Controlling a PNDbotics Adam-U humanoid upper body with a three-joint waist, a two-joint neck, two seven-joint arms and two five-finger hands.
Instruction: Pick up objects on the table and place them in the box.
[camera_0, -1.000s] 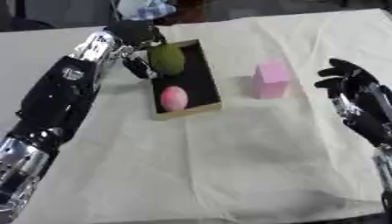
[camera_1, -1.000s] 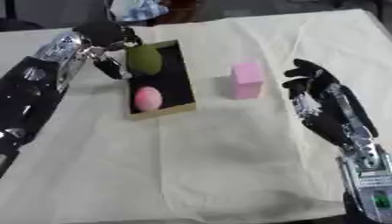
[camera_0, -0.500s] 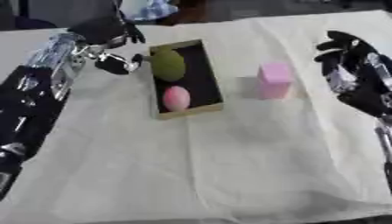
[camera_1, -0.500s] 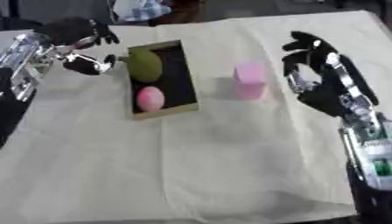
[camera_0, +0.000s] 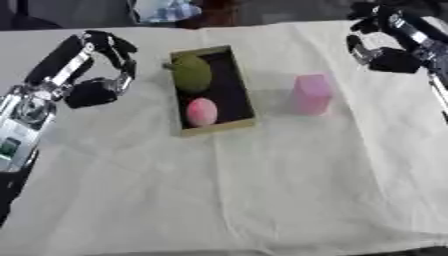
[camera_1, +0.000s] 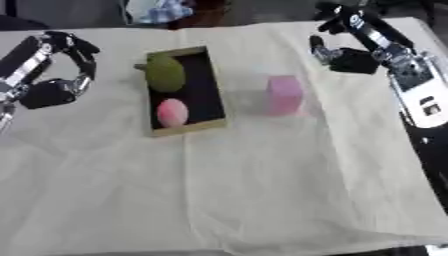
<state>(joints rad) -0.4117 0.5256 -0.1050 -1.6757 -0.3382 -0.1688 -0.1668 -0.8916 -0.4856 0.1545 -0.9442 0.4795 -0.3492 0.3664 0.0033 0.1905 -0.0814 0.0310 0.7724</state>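
A table covered with a pale cloth fills both views. Toward its far side lies the box, a shallow tray with tan walls and a dark floor, set slightly askew with its long side running away from the robot. Inside it, at the far end, lies a green oval that reaches to the far rim, and nearer the robot lies a pink egg, close to the near wall; the two sit just apart. To the right of the box, out on the cloth and not touching it, stands a pink block, upright. The left hand hangs over the cloth to the left of the box, well clear of it, with its fingers curved over toward the thumb but closing on nothing. The right hand is held above the far right part of the table, beyond and to the right of the block and apart from it; its fingers arch forward in a loose curl and carry nothing. At the far edge of the table, past the box, a bluish white bundle shows, too blurred to make out.
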